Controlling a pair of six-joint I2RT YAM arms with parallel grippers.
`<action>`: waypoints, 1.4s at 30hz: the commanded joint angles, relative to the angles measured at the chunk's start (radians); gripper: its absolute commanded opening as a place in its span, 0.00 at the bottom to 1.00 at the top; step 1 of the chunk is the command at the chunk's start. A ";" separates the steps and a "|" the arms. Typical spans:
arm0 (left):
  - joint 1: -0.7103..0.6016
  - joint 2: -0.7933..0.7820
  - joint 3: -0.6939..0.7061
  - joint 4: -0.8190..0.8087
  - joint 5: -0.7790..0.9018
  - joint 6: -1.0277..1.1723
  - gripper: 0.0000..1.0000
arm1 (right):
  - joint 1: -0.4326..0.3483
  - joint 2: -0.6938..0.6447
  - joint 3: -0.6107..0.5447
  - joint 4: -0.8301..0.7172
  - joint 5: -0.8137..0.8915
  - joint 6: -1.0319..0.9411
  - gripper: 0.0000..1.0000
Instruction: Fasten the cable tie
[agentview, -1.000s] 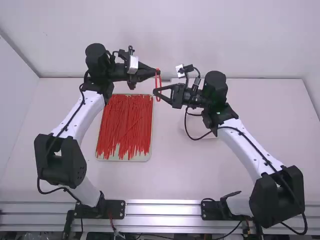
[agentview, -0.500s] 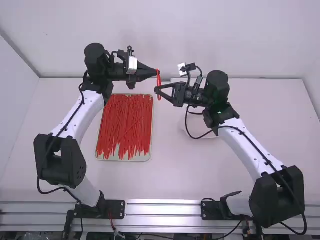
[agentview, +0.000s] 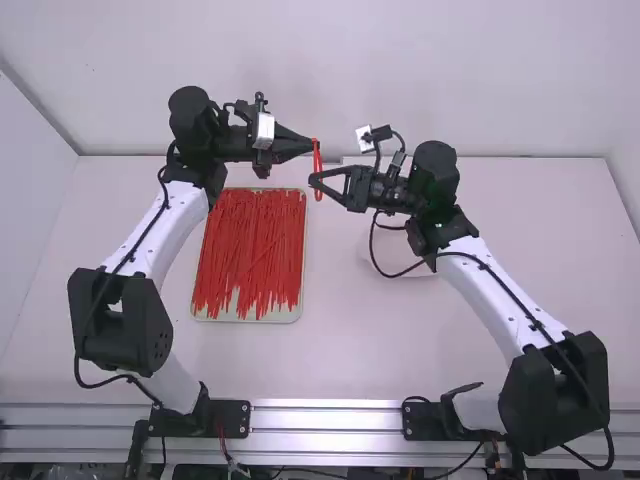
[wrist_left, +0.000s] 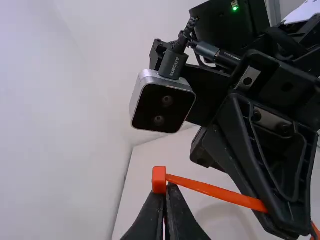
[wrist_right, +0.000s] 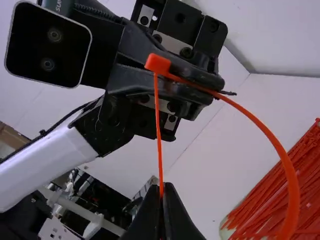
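Two grippers meet in the air above the far part of the table (agentview: 520, 250), both pinched shut on one red cable tie (agentview: 318, 168). In the left wrist view, the left gripper (wrist_left: 166, 196) has its fingers pressed together just under the tie's square head (wrist_left: 159, 179). From there the strap (wrist_left: 210, 191) runs off to the black body of the right gripper (wrist_left: 260, 150), which sits under a small grey camera (wrist_left: 162, 107). In the right wrist view, the right gripper (wrist_right: 161, 194) is closed on a thin stretch of the strap (wrist_right: 158, 140). That stretch rises straight to the head (wrist_right: 156, 62) at the left gripper (wrist_right: 165, 95), and a wider stretch (wrist_right: 272, 142) bends away in an arc. Whether the tail passes through the head cannot be told.

From above, the left gripper (agentview: 308, 148) points towards the right side and the right gripper (agentview: 313, 181) points back at it. Their tips are close together, with the tie hanging as a narrow loop between them. Nearer the camera and on the left arm's side, a flat tray (agentview: 245, 318) lies on the table. It holds a thick layer of loose red ties (agentview: 250, 250) laid lengthwise. The edge of that pile (wrist_right: 280, 212) also shows in the right wrist view.
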 joint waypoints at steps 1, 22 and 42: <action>0.003 -0.003 -0.010 0.006 0.018 0.007 0.02 | 0.000 0.002 -0.006 0.003 0.002 0.047 0.00; -0.013 -0.003 -0.010 0.006 0.048 0.010 0.02 | -0.024 0.002 -0.005 0.080 -0.020 0.183 0.00; -0.036 -0.003 -0.018 -0.003 0.130 0.026 0.02 | -0.056 0.002 -0.005 0.094 0.025 0.232 0.00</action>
